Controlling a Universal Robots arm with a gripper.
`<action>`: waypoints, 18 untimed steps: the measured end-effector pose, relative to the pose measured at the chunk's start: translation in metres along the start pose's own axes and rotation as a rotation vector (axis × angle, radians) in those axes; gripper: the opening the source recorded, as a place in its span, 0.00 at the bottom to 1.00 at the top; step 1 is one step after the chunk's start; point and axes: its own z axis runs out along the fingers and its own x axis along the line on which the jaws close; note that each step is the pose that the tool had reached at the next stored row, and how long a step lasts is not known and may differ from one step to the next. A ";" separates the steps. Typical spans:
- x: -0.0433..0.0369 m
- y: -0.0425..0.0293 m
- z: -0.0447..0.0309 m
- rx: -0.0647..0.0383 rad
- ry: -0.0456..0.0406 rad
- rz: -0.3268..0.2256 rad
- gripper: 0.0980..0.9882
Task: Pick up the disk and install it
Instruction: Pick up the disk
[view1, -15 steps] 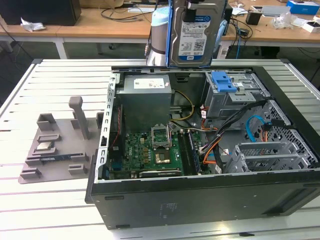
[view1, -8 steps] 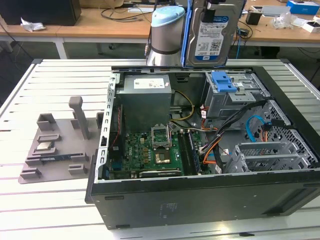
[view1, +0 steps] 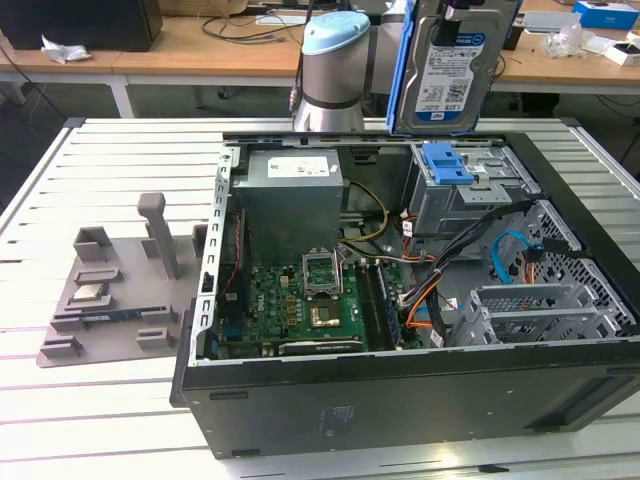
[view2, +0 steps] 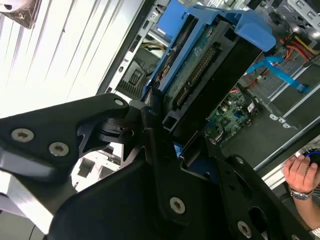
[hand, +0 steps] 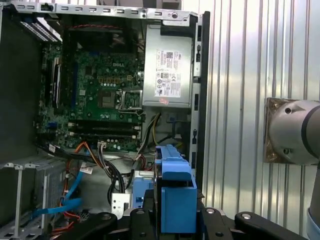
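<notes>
The disk (view1: 450, 70) lost its top to the exterior view's upper edge; the computer case (view1: 400, 415) was cropped at the exterior view's right. The second wrist view's edge cut a person's hand (view2: 301, 172).

Diffuse light is recorded in the exterior view; only soft shadows are cast on the worktop (view1: 100, 420). In the second wrist view that worktop is washed out by glare, while the claw (view2: 180, 137) and the disk (view2: 200, 70) are left in shadow. In the first wrist view bright streaks are noted on the slats; the computer case (hand: 20, 100) is dim inside.
</notes>
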 end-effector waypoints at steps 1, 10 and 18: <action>0.0005 -0.0093 -0.0004 0.000 0.0000 0.000 0.30; 0.0021 -0.0401 -0.0018 0.000 0.0000 0.000 0.30; 0.0063 -0.0423 -0.0019 0.000 0.0001 0.000 0.30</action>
